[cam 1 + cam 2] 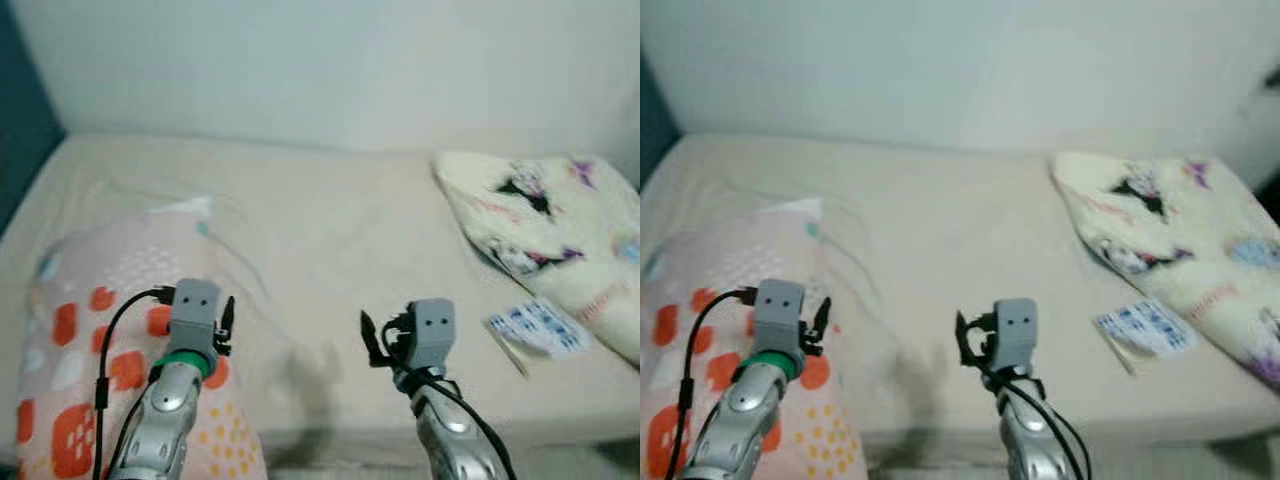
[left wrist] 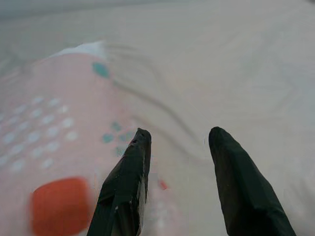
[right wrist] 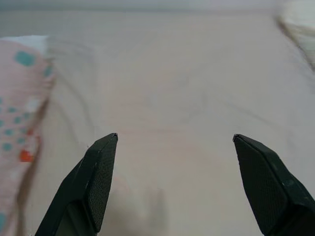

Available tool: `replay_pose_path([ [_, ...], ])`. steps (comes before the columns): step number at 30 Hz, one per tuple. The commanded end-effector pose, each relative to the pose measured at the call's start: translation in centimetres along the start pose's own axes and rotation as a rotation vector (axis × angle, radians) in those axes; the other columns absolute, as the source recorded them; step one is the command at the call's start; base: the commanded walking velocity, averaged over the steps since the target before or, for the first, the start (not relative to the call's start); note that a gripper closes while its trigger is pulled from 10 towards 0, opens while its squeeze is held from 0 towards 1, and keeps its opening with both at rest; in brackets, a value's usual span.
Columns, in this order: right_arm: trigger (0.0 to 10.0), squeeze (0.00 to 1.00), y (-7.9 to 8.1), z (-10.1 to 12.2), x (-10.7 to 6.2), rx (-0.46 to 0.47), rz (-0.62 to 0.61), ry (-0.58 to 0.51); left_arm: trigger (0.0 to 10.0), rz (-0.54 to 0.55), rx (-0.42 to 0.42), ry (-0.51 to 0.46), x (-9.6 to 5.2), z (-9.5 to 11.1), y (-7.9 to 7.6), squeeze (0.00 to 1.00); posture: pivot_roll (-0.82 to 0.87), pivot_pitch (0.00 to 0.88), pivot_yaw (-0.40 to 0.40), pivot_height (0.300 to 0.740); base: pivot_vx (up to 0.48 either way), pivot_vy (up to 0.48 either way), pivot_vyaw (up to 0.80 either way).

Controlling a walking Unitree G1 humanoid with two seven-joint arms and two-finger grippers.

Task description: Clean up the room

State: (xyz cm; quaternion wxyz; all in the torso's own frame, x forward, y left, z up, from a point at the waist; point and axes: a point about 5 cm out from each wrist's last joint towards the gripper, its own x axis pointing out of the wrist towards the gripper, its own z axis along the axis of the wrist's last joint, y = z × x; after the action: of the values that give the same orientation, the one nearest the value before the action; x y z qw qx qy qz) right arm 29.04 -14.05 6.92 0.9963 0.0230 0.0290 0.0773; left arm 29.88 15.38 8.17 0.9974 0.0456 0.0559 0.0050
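Both pincers spread and empty above the beige bed [image 1: 330,230]
The soft, light pink dotted quilt [image 1: 110,330] lies under the left pincer [image 2: 177,147]; pinch its limp edge; right pincer [image 3: 174,162] hovers beside

Bed [image 1: 330,230] — set against the wall [image 1: 330,60] behind it. Blanket [image 1: 110,330] on the bed's near left part. Pillow [image 1: 550,225] on the far right. Packet [image 1: 537,328] lying on the bed just in front of the pillow — near the front right edge.
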Motion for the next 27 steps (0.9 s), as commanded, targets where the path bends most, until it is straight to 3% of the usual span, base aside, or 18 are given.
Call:
replay_pose_path([
  [1, 10.0, 0.00, -0.36, -0.61, -0.31, 0.012, -0.018, 0.028, 10.0, -0.004, -0.015, 0.022, -0.23, -0.44, -0.29, 0.00, -0.04, 0.093, -0.002, 0.740, 0.000, 0.000, -0.80],
  [8, 10.0, 0.00, -0.34, -0.66, -0.36, 0.006, -0.018, 0.027, 10.0, 0.020, 0.007, 0.020, -0.43, -0.46, -0.18, 0.00, -0.04, 0.096, 0.000, 0.740, 0.000, 0.000, -0.52],
  [27, 10.0, 0.00, -0.22, -0.79, -0.42, -0.003, -0.011, 0.034, 10.0, 0.064, 0.009, 0.026, -0.70, -0.65, 0.20, 0.00, -0.04, 0.101, -0.004, 0.740, 0.000, 0.384, 0.00],
])
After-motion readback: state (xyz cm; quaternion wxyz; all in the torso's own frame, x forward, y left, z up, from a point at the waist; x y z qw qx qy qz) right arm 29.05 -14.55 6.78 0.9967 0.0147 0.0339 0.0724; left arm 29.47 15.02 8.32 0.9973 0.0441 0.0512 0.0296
